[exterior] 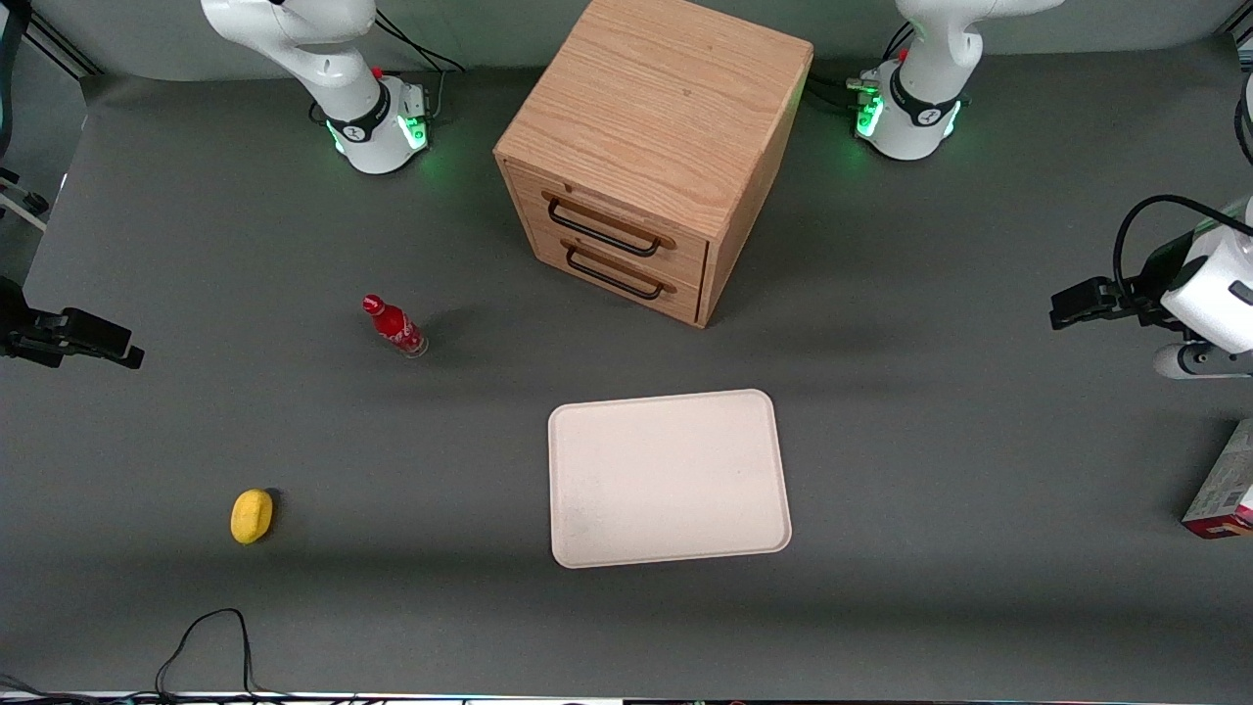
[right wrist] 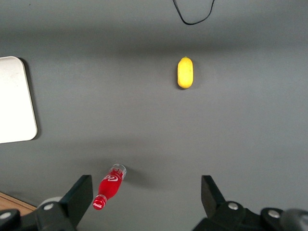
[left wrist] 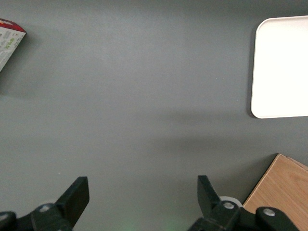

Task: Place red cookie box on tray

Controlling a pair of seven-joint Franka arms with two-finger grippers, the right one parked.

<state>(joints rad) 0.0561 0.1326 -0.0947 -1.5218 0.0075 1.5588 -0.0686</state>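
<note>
Barely begun, by the look of it: red cookie box [exterior: 1222,492] lying on the table at the working arm's end, well apart from the tray [exterior: 669,478], which holds nothing. Gripper [left wrist: 143,198] spread wide and empty, hovering above bare table, farther from the front camera than the box. Still to do: reach, grasp, carry, set down

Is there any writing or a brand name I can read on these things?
Nothing reads clearly.
Red bottle: white script logo, too blurred to spell out.
Cookie box: small print on its pale face, too small to read.
Tray, cabinet, yellow object: no text.
End effector: open above bare table, unmarked.
</note>
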